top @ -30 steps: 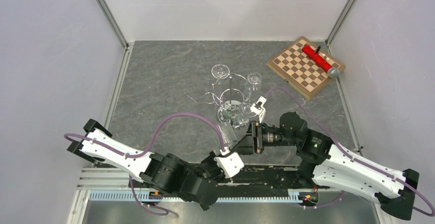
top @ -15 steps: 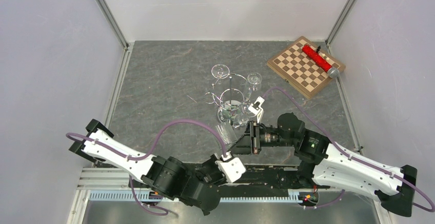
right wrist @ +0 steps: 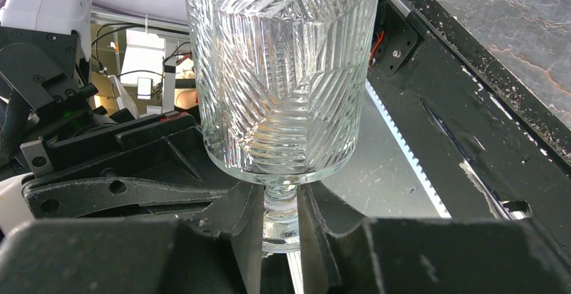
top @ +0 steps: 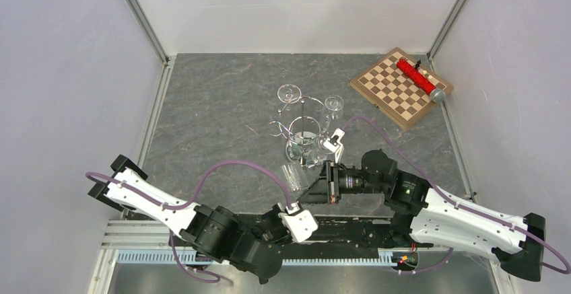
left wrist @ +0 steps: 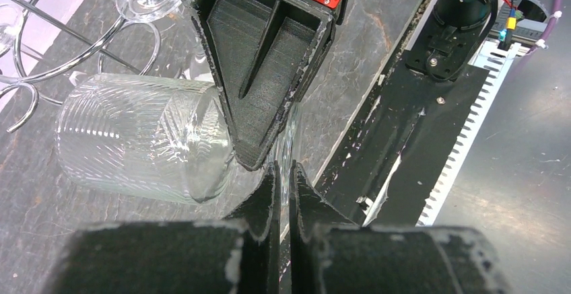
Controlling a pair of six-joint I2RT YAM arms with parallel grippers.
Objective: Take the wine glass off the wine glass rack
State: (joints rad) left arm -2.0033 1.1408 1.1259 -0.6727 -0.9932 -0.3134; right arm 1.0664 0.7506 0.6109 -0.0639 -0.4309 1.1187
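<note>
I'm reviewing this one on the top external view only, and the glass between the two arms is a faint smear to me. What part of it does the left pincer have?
Observer: The left wrist view shows the left pincer shut on the thin foot of the wine glass, seen edge-on.
Operator: And the right one?
Observer: In the right wrist view, the right pincer has its fingers against both sides of the stem, just under the bowl.
Operator: Is the bowl plain?
Observer: No, it is cut with ribs in slanted bands.
</note>
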